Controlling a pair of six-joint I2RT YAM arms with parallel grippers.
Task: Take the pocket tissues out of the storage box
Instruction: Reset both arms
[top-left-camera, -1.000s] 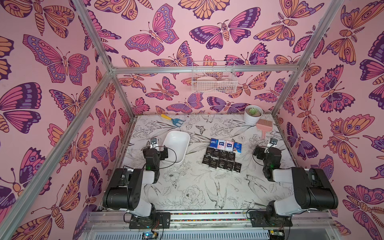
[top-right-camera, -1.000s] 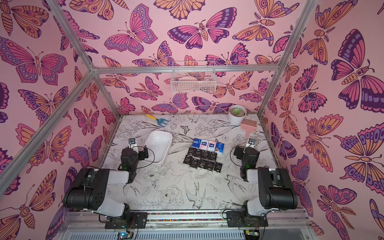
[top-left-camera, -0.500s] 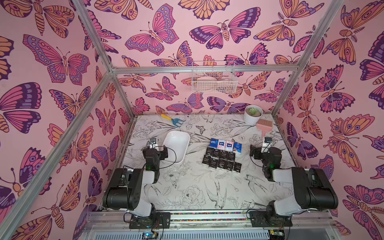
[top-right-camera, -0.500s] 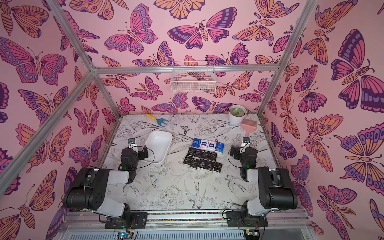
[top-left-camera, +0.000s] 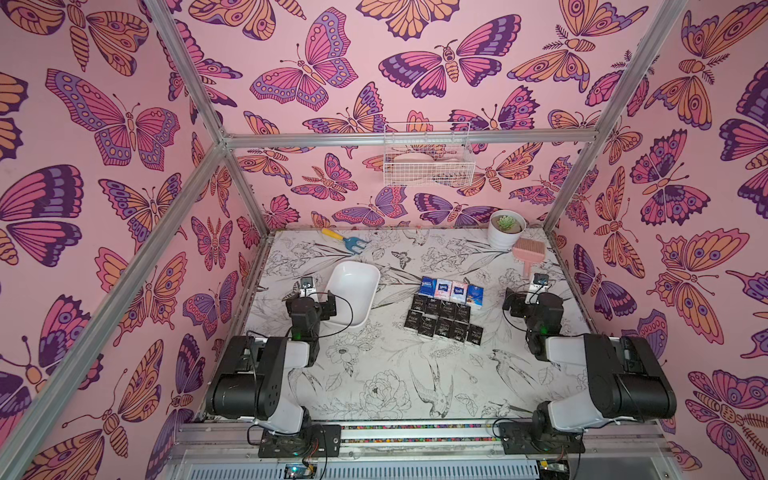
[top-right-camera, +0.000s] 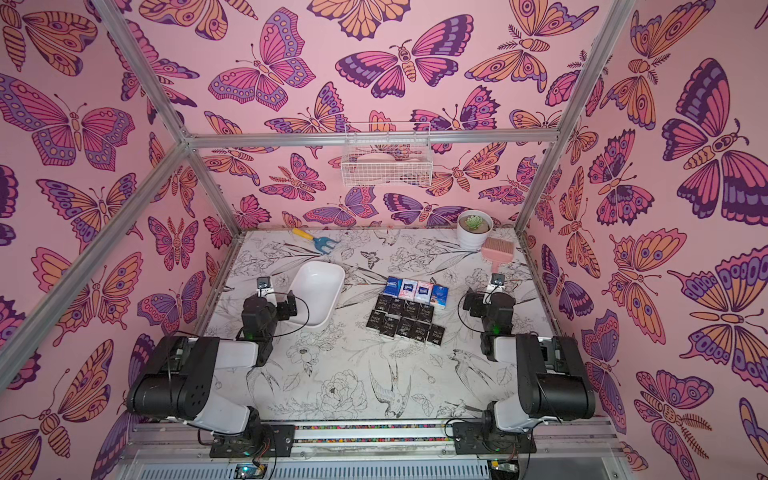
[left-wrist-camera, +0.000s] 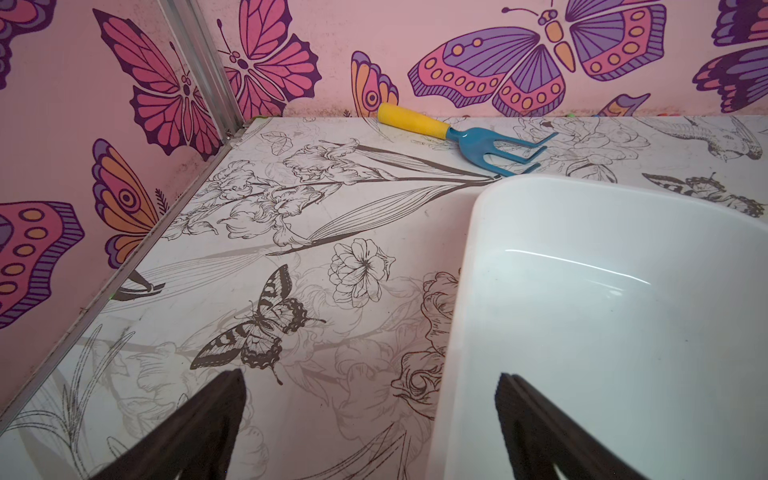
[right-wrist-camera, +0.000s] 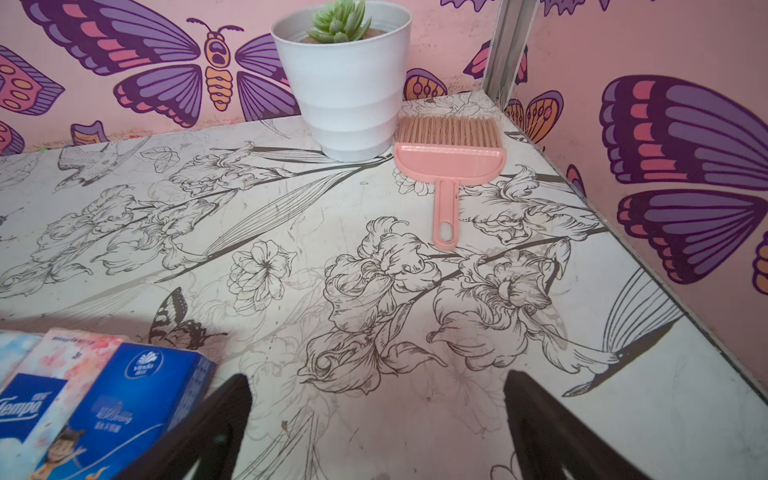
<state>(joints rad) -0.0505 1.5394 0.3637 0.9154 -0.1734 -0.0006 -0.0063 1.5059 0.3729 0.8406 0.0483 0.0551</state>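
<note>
Right tool (right-wrist-camera: 376, 376) perhaps turned slightly; it and left tool (left-wrist-camera: 370, 374) gape wide, empty. Pocket tissues (top-left-camera: 446, 309), at its nine o'clock: light, soft, slippery; pinch long edges.

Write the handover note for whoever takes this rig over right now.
Left pincer: open, empty, at the edge of the storage box.
Right pincer: open, empty, beside the pocket tissues.
Tissues: every packet in view lies in rows on the table, outside the box.
Done: the box looks empty in both top views and the left wrist view.
Left: nothing visible to remove; probably just confirm.
</note>
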